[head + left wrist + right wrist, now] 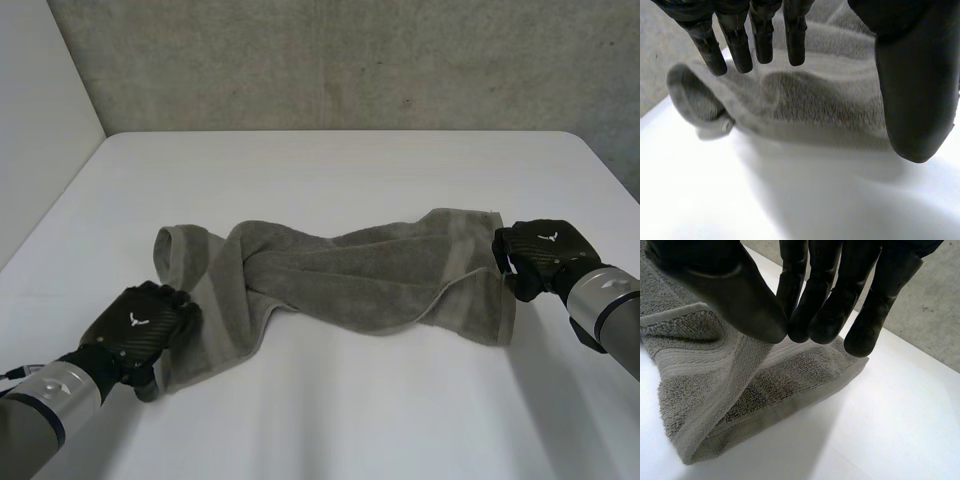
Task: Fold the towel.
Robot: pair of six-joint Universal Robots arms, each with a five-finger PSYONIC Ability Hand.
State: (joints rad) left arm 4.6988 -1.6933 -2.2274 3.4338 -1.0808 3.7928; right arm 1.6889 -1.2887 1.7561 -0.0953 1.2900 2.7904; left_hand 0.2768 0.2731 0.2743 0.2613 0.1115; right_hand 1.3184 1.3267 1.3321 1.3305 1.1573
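The towel (350, 270) lay lengthwise from hand to hand: my right hand (545, 255) pinched one end between thumb and fingers, and my left hand (140, 330) hung open over the other.

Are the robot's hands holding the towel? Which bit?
The right hand pinches the towel by its edge at one end. The left hand is open, holding nothing.
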